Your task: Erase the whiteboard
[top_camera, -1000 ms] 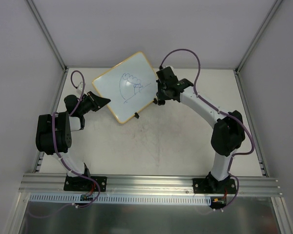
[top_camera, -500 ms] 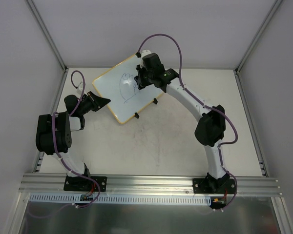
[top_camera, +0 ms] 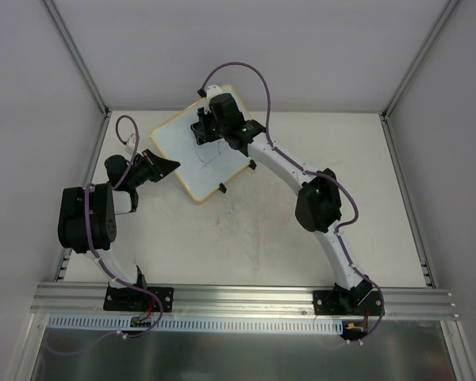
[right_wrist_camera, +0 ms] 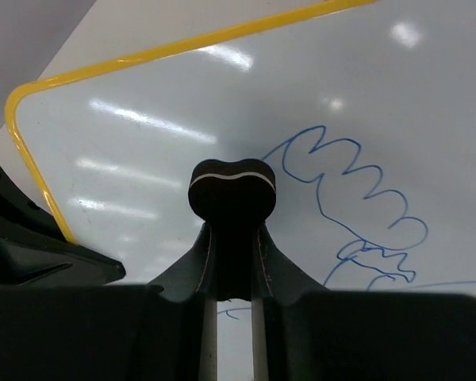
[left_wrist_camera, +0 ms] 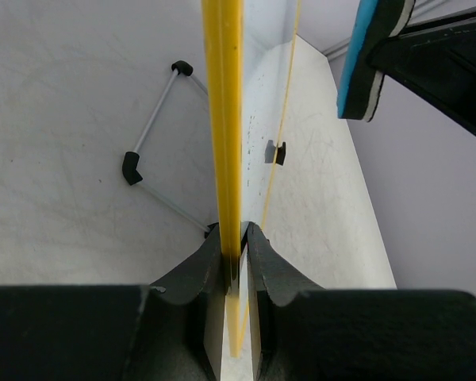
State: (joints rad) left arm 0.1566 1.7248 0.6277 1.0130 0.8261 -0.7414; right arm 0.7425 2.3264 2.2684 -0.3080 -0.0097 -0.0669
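Observation:
The whiteboard point(top_camera: 177, 149) has a yellow frame and is tilted up at the back of the table. My left gripper point(top_camera: 166, 166) is shut on its lower left edge. In the left wrist view the jaws point(left_wrist_camera: 235, 244) clamp the yellow frame point(left_wrist_camera: 224, 119) seen edge-on. My right gripper point(top_camera: 203, 130) is over the board's middle, shut on a dark eraser point(right_wrist_camera: 232, 186) whose face is held off the board surface. A blue scribble point(right_wrist_camera: 357, 198) lies just right of the eraser. The eraser also shows in the left wrist view point(left_wrist_camera: 373, 59), with a blue layer.
Two black clip feet point(top_camera: 222, 189) point(top_camera: 252, 165) sit on the board's near edge. A thin metal wire with black ends point(left_wrist_camera: 152, 131) lies left of the board edge. Grey enclosure walls and posts ring the table point(top_camera: 270, 230).
My right arm has swung left from the board's right edge across the board, carrying the eraser over the scribble. The left arm and the board have not moved.

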